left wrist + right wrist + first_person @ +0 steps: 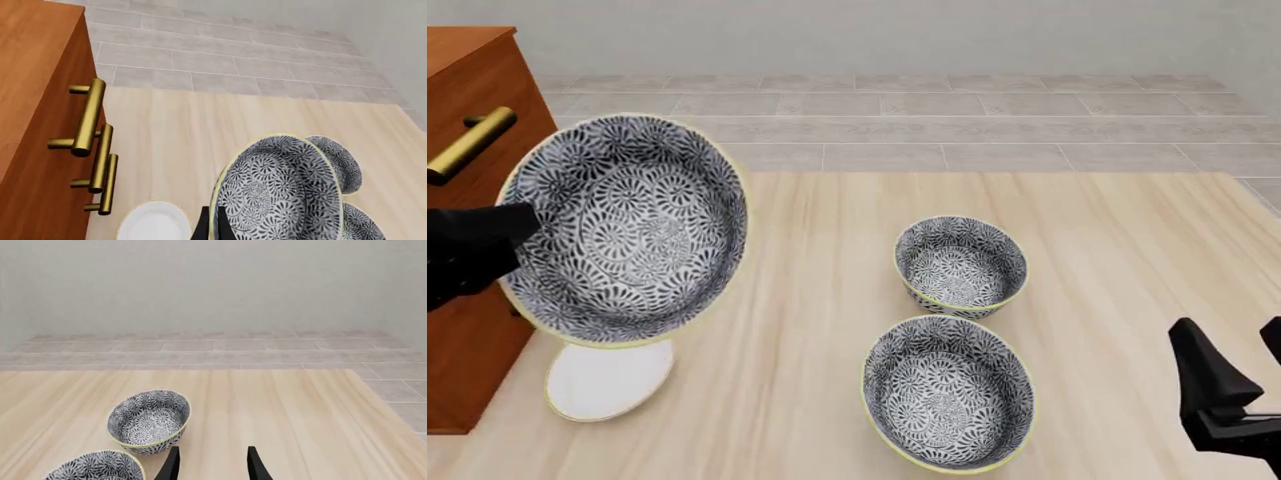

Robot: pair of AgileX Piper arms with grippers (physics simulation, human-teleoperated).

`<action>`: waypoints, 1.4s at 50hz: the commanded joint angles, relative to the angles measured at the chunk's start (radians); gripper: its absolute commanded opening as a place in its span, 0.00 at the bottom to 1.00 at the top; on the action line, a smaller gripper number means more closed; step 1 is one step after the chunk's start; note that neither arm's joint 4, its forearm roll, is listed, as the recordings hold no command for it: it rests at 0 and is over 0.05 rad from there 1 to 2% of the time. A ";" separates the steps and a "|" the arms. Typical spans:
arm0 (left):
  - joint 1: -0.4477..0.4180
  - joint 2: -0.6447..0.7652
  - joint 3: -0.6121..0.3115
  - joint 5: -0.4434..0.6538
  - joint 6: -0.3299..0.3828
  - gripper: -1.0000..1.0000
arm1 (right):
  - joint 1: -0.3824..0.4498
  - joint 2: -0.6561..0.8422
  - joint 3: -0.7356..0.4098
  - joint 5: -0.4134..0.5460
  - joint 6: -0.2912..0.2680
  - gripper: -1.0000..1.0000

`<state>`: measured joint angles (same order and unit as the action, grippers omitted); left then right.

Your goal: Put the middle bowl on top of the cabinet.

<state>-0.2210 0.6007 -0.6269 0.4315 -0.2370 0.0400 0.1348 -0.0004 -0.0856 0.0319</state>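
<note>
The middle bowl (627,230), black-and-white floral with a pale yellow rim, hangs tilted on its side above the table, its opening facing the front camera. My left gripper (510,238) is shut on its left rim, right in front of the reddish-brown cabinet (467,90). In the left wrist view the bowl (280,192) fills the lower frame with the left gripper (215,226) clamped on its rim, and the cabinet (33,100) stands close beside it. My right gripper (1236,372) hovers open and holding nothing at the table's near right; the right wrist view shows this gripper (212,467) too.
Two alike bowls stand on the table, one farther (961,265) and one nearer (950,392). A flat white plate (607,380) lies below the held bowl, next to the cabinet. Brass bar handles (87,120) stick out from the cabinet front.
</note>
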 commanded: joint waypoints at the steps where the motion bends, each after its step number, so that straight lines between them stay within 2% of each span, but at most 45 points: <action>1: 0.037 -0.005 -0.066 0.038 0.004 0.00 | 0.006 0.009 0.000 -0.015 0.001 1.00; 4: 0.037 -0.005 -0.066 0.038 0.004 0.00 | 0.006 0.009 0.000 -0.015 0.001 1.00; 14: 0.085 0.008 -0.159 0.070 0.007 0.00 | 0.009 -0.011 0.000 0.001 0.003 1.00; 44: 0.170 0.046 -0.309 0.112 -0.010 0.00 | 0.013 -0.018 0.000 0.002 0.007 1.00; 70: 0.238 0.094 -0.373 0.100 -0.035 0.00 | 0.017 -0.008 0.000 -0.016 0.005 1.00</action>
<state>-0.0063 0.6819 -0.9695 0.5344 -0.2686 0.0552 0.1231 -0.0003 -0.0955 0.0382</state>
